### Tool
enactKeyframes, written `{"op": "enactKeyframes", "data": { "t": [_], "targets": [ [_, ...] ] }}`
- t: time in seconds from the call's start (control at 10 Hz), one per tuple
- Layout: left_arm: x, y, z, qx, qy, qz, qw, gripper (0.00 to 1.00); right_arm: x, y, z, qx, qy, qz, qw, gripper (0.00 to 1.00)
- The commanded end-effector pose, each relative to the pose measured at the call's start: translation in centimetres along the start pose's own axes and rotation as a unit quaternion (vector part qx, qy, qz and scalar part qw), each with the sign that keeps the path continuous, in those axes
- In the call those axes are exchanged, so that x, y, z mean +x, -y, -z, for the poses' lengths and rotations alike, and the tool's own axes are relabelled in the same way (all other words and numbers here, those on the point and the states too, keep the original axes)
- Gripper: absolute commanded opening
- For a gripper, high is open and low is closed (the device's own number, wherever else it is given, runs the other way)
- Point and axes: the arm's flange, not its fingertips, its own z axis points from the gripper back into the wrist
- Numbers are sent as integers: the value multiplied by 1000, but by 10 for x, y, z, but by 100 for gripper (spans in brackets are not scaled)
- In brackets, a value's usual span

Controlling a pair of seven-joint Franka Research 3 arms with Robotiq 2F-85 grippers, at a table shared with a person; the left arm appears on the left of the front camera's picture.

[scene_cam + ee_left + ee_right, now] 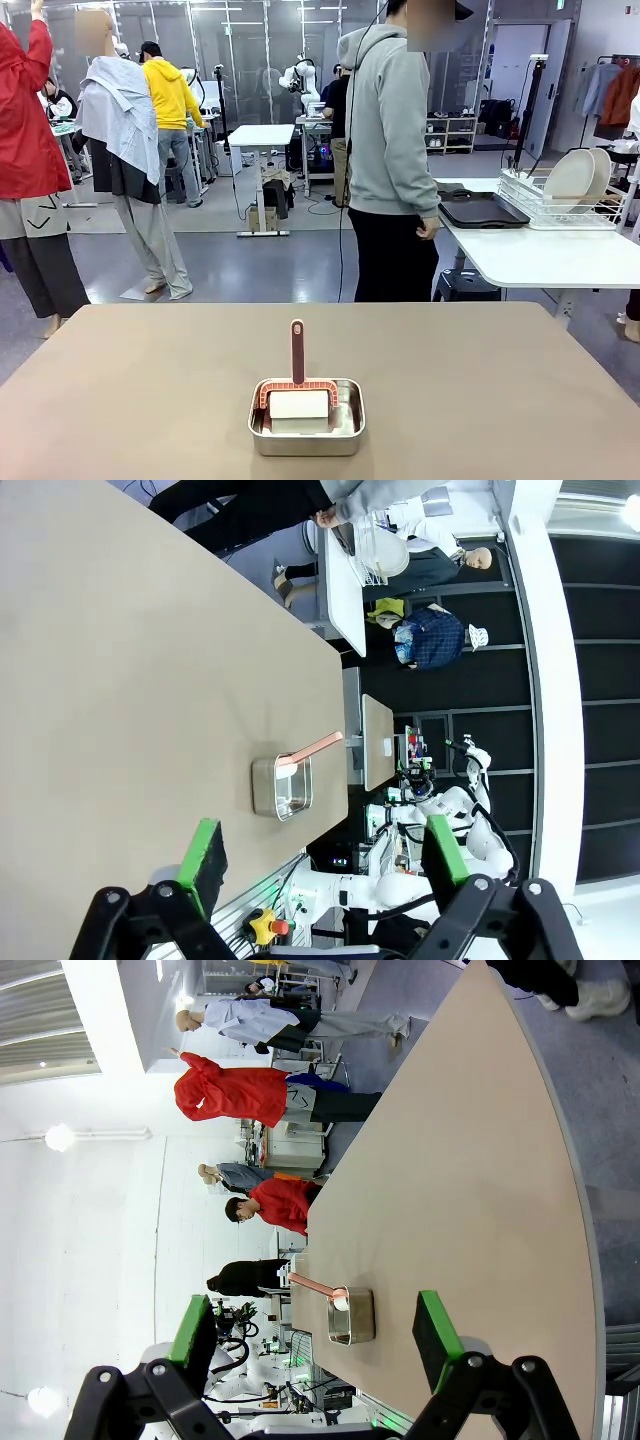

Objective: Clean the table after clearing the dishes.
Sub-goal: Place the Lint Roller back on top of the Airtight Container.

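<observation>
Table (150, 390) cleaning looks like the step in hand, since the brown top carries no plates: from the front, it fills the lower half of the frame, bare but for a steel pan (306, 418) at bottom centre, holding a reddish-handled wiping tool (297, 385) whose handle stands upright. The dishes (578, 175) seem to sit in the wire rack (560, 205) on the white side table (540, 255) at the right edge, beside a person (392, 150) seen from the side. In the left wrist view, the left gripper (320, 865) rises from the bottom edge with its green pads spread wide and empty; the pan lies just above them, a little left of centre. In the right wrist view, the right gripper (315, 1335) is equally wide apart and empty, with the pan showing between the pads, at lower centre. Both hang well above the tool; which arm is nearer is hard to judge from these rolled views.
</observation>
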Motion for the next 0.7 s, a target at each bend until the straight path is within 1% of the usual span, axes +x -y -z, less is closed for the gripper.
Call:
{"op": "enactKeyframes", "data": {
  "t": [0.0,0.6],
  "targets": [
    [-1,3,-3,-7,3,6,1000,100,-4,-2,-2,-4,-5,-4,1000,100],
    [-1,3,-3,-7,3,6,1000,100,-4,-2,-2,-4,-5,-4,1000,100]
  ]
}}
